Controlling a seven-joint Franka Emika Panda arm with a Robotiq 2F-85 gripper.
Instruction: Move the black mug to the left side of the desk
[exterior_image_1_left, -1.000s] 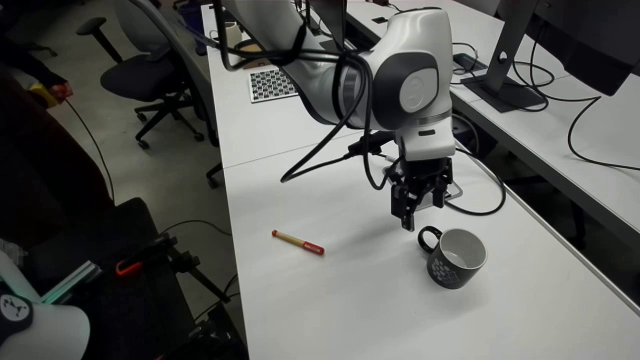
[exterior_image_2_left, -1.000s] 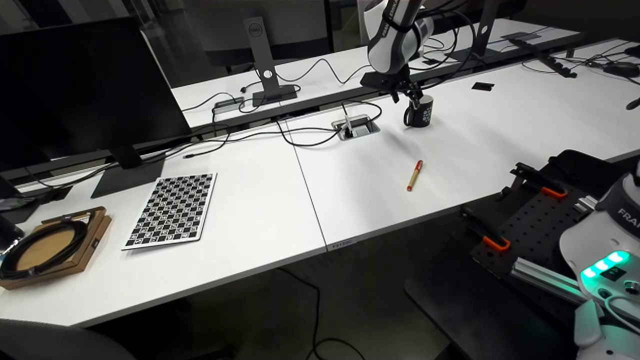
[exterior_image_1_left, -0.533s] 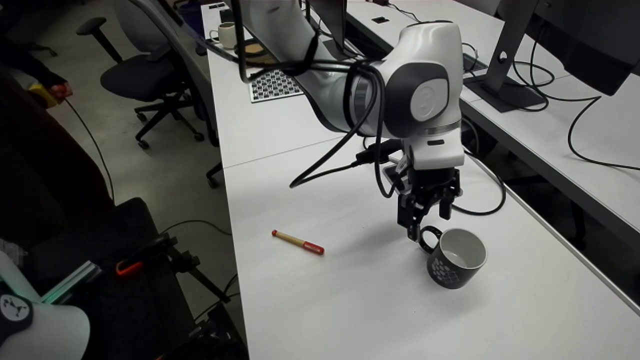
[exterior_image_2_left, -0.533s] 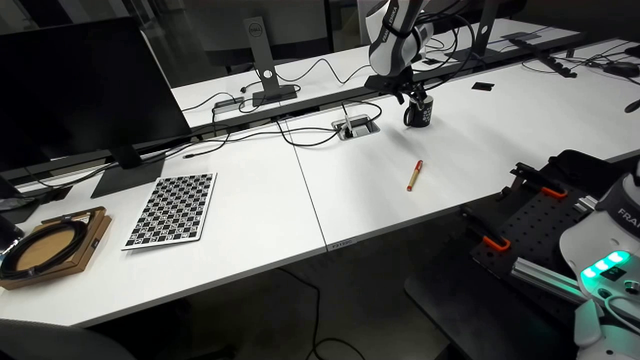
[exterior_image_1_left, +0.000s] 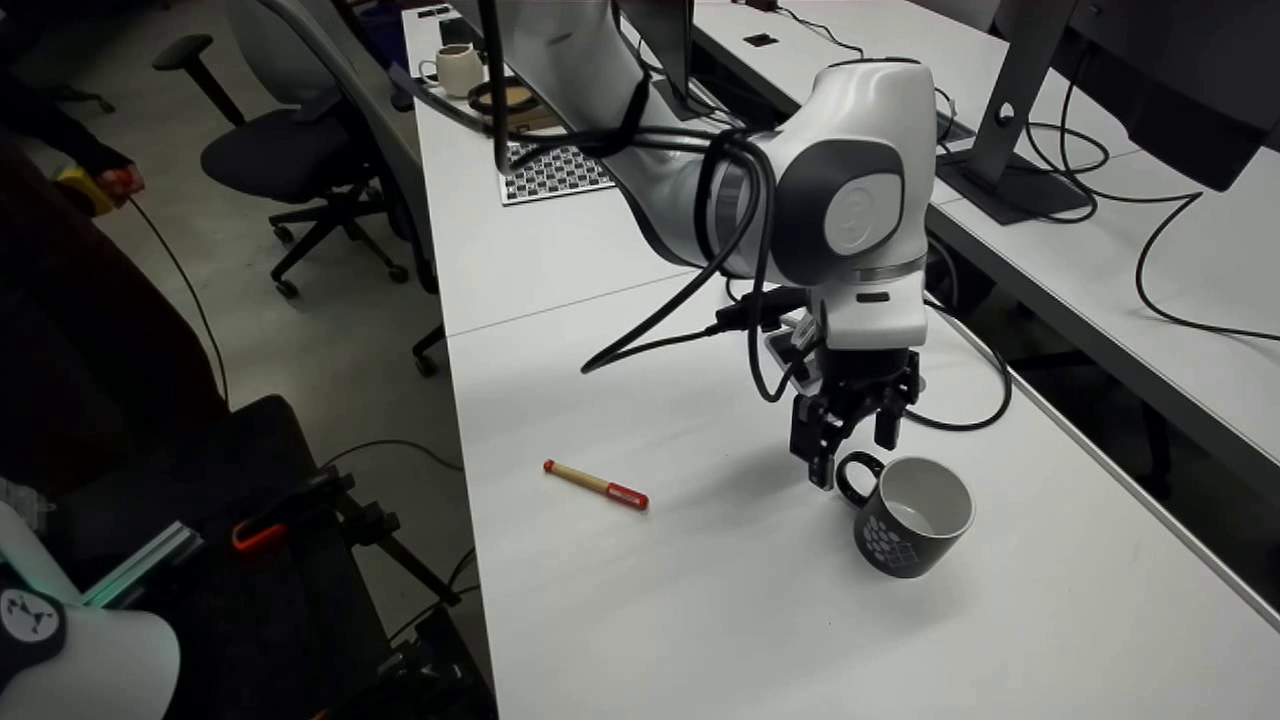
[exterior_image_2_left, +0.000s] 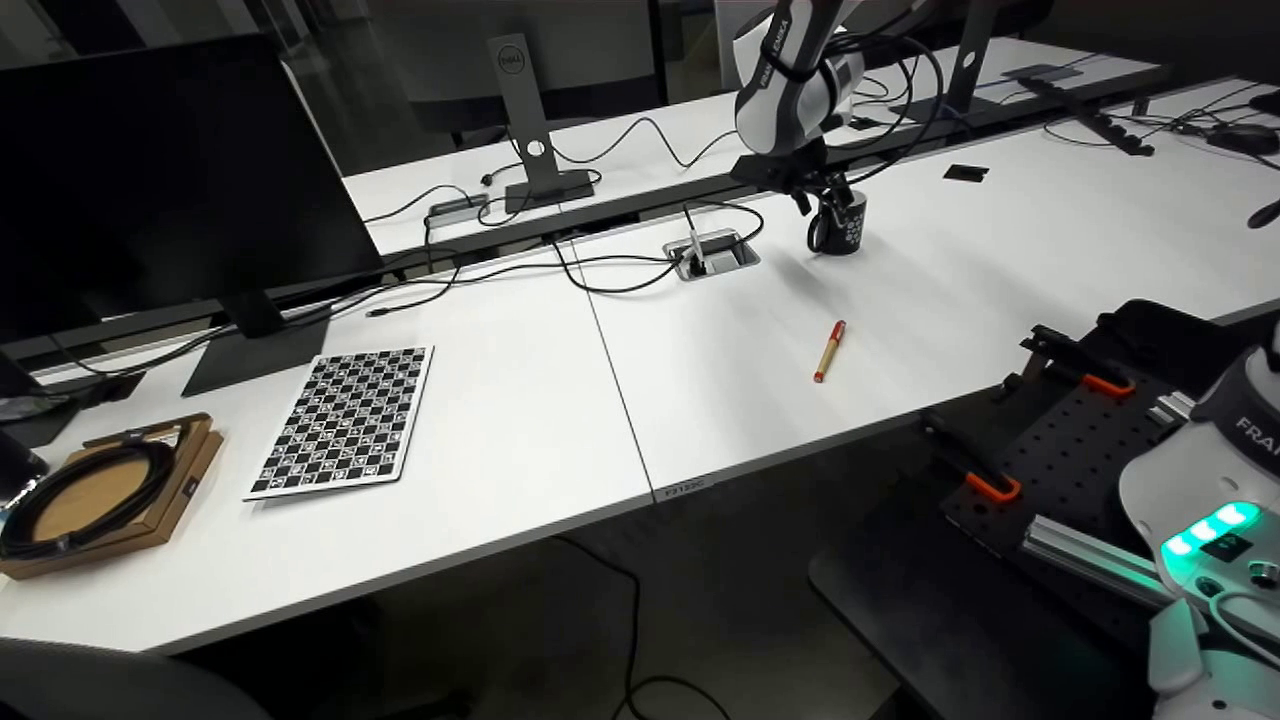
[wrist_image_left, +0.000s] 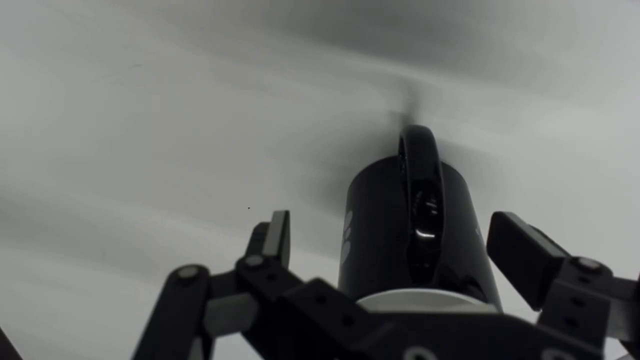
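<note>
The black mug stands upright on the white desk, with its pale interior up and its loop handle toward the arm. It also shows in an exterior view, partly behind the fingers. In the wrist view the mug shows its handle in front, between the fingers. My gripper is open and empty, low beside the handle. In the wrist view the gripper has a finger on each side of the mug, with a gap at the left. The right finger looks close to the mug; contact cannot be told.
A red and tan marker lies on the desk. A metallic cable-port box with black cables is at the back edge. A checkered board and a cardboard box with a cable coil lie beyond the seam.
Over the last second my gripper has moved down and toward the mug, mostly in the first half. Since then it has shifted only slightly. The mug has not moved and the fingers stay open.
</note>
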